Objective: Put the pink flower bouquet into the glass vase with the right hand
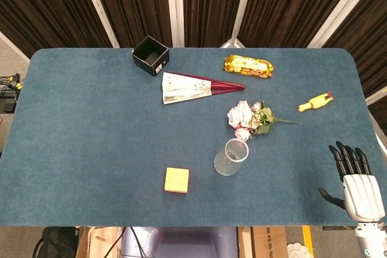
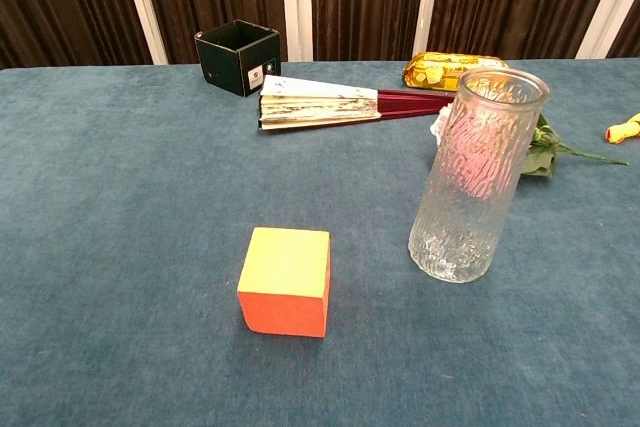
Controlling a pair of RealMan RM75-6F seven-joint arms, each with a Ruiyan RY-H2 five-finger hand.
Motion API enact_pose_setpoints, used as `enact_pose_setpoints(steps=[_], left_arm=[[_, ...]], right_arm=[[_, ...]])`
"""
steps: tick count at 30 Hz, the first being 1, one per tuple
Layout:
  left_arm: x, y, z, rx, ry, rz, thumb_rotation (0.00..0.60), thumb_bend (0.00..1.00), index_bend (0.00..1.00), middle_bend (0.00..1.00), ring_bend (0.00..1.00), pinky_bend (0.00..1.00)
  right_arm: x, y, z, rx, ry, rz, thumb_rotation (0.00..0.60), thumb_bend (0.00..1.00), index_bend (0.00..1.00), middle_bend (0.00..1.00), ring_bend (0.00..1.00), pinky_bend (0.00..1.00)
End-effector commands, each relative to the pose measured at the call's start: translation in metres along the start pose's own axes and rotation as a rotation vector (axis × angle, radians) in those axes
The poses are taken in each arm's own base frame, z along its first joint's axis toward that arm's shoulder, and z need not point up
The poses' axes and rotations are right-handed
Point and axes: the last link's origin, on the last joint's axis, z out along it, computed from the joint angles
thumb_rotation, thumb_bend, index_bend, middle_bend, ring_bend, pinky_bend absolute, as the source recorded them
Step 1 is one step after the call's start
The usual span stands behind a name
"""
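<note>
The pink flower bouquet (image 1: pixel 249 116) lies flat on the blue table, its green stem pointing right. In the chest view only its leaves, stem and a bit of the blooms show past the vase. The glass vase (image 1: pixel 230 158) (image 2: pixel 478 177) stands upright just in front of the blooms, with nothing in it. My right hand (image 1: pixel 355 182) is at the table's front right corner, well to the right of both, its fingers spread and holding nothing. The left hand appears in neither view.
A yellow and orange cube (image 1: pixel 176 180) (image 2: pixel 287 280) sits left of the vase. Further back are a folded fan (image 1: pixel 196 86), a black open box (image 1: pixel 150 55), a gold snack packet (image 1: pixel 248 66) and a yellow rubber chicken (image 1: pixel 314 102).
</note>
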Motion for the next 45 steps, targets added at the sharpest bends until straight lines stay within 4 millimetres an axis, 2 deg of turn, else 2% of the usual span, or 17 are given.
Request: enact_pose_setpoints(steps=[1, 14, 19, 22, 30, 38, 45], left_arm=[[0.000, 0.000, -0.001, -0.004, -0.001, 0.006, 0.600, 0.25, 0.09, 0.00, 0.00, 0.02], [0.002, 0.000, -0.005, -0.013, 0.004, 0.015, 0.600, 0.25, 0.09, 0.00, 0.00, 0.02], [0.006, -0.001, -0.008, -0.016, 0.025, 0.007, 0.600, 0.25, 0.08, 0.00, 0.00, 0.02], [0.007, -0.002, -0.010, -0.009, 0.027, 0.016, 0.600, 0.25, 0.08, 0.00, 0.00, 0.02], [0.005, 0.000, -0.009, 0.005, 0.040, 0.026, 0.600, 0.25, 0.08, 0.00, 0.00, 0.02], [0.001, 0.004, -0.010, 0.011, 0.040, 0.053, 0.600, 0.25, 0.08, 0.00, 0.00, 0.02], [0.000, 0.004, -0.009, 0.023, 0.045, 0.067, 0.600, 0.25, 0.08, 0.00, 0.00, 0.02]], right_arm=[[-0.001, 0.000, 0.000, -0.003, -0.006, -0.004, 0.600, 0.17, 0.05, 0.05, 0.05, 0.00], [-0.006, 0.000, 0.004, 0.001, -0.090, 0.042, 0.600, 0.17, 0.05, 0.05, 0.06, 0.00], [-0.015, 0.000, 0.016, 0.027, -0.133, 0.059, 0.600, 0.17, 0.05, 0.05, 0.06, 0.00], [-0.020, 0.003, 0.033, 0.037, -0.185, 0.081, 0.600, 0.17, 0.05, 0.05, 0.06, 0.00], [-0.021, 0.003, 0.098, 0.033, -0.189, 0.096, 0.600, 0.17, 0.05, 0.05, 0.05, 0.00], [-0.030, -0.019, 0.163, 0.051, -0.251, 0.112, 0.600, 0.17, 0.05, 0.05, 0.05, 0.00], [-0.054, -0.047, 0.202, 0.064, -0.363, 0.092, 0.600, 0.17, 0.05, 0.05, 0.05, 0.00]])
